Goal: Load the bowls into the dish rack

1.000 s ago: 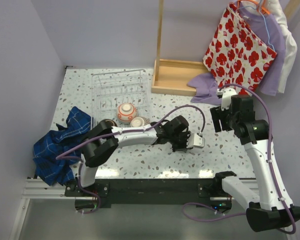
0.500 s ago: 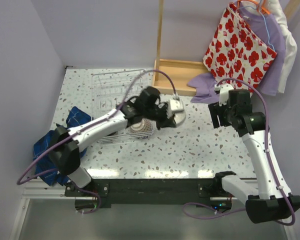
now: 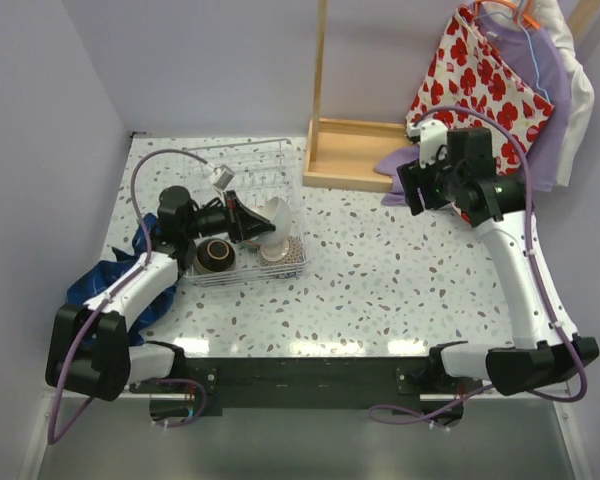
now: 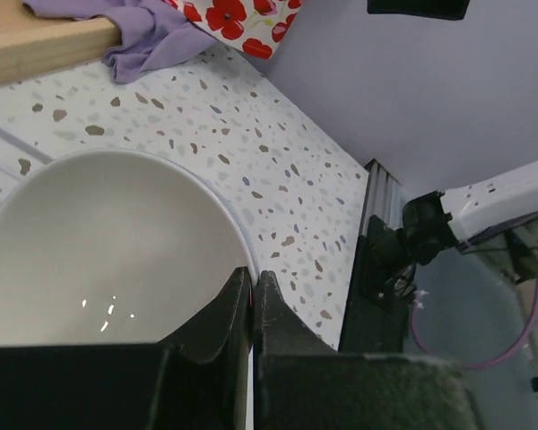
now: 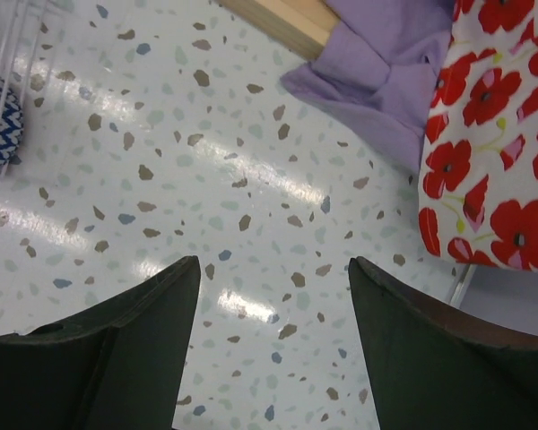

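Observation:
My left gripper (image 3: 254, 222) is shut on the rim of the white bowl (image 3: 277, 213) and holds it tilted over the clear dish rack (image 3: 230, 165). In the left wrist view the jaws (image 4: 252, 274) pinch the bowl's edge, and its pale inside (image 4: 108, 242) fills the left of that view. A brown glazed bowl (image 3: 216, 254) and a net-patterned bowl (image 3: 281, 252) sit in the rack's near end. The other bowls are hidden. My right gripper (image 3: 416, 192) is open and empty, raised over the table's far right (image 5: 273, 269).
A shallow wooden box (image 3: 350, 150) with an upright post stands behind the rack's right side. Purple cloth (image 3: 410, 170) and a red-flowered bag (image 3: 480, 90) hang at the back right. Blue plaid cloth (image 3: 110, 280) lies left of the rack. The rack's wires (image 5: 0, 54) edge the right wrist view.
My left arm has swung from the table's middle to the left, carrying the white bowl over the rack. My right arm has lifted and moved toward the back and slightly left.

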Available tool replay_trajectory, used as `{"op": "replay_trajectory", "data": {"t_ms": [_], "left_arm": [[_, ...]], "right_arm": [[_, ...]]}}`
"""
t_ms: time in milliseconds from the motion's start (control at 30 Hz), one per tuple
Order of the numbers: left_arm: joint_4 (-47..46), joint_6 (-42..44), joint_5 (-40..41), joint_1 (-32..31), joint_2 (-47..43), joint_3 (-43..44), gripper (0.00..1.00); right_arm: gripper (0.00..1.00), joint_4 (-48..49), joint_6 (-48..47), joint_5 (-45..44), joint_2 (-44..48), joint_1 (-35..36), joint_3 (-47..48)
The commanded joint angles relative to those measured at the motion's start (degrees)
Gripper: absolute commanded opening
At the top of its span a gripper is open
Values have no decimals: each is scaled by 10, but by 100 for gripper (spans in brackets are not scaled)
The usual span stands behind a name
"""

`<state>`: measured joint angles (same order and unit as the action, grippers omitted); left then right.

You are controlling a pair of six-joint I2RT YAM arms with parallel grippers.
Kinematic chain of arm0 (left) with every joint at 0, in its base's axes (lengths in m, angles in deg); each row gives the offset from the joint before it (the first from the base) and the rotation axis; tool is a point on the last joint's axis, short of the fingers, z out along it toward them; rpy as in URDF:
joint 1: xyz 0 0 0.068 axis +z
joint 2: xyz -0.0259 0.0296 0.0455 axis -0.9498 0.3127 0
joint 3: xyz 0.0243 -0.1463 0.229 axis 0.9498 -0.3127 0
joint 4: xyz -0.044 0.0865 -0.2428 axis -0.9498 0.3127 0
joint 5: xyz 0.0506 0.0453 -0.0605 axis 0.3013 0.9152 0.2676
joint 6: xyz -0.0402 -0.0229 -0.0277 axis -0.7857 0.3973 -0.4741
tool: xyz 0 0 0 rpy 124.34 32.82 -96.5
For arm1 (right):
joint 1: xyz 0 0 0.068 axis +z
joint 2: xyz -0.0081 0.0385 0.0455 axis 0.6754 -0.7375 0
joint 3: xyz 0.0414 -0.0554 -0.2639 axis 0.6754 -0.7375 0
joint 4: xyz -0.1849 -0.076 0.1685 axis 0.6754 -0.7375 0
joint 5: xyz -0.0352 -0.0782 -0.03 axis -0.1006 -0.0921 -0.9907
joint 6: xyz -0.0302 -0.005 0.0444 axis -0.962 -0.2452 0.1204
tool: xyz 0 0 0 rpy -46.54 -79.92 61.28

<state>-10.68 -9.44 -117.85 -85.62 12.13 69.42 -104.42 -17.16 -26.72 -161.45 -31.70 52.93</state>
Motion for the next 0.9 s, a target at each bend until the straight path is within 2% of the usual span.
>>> {"op": "replay_trajectory", "data": {"t_ms": [0, 100, 300, 533, 633, 767, 867], "left_arm": [[-233, -185, -51, 56, -50, -66, 0], [-252, -197, -50, 76, -71, -103, 0], [-334, -283, -58, 105, -65, -182, 0], [-317, -286, -77, 154, -55, -216, 0], [-351, -303, -96, 183, -33, -228, 0], [-331, -278, -104, 207, -11, -222, 0], [-262, -236, -110, 218, 7, -206, 0]], "right_arm": [[71, -10, -41, -8, -31, 62, 63], [71, -17, -36, -4, -61, 77, 88], [71, -23, -34, -3, -106, 101, 119], [71, -20, -38, -11, -128, 126, 130], [71, -19, -36, -11, -131, 131, 127], [71, -13, -33, -10, -132, 136, 118], [71, -11, -31, -8, -132, 139, 112]]}}
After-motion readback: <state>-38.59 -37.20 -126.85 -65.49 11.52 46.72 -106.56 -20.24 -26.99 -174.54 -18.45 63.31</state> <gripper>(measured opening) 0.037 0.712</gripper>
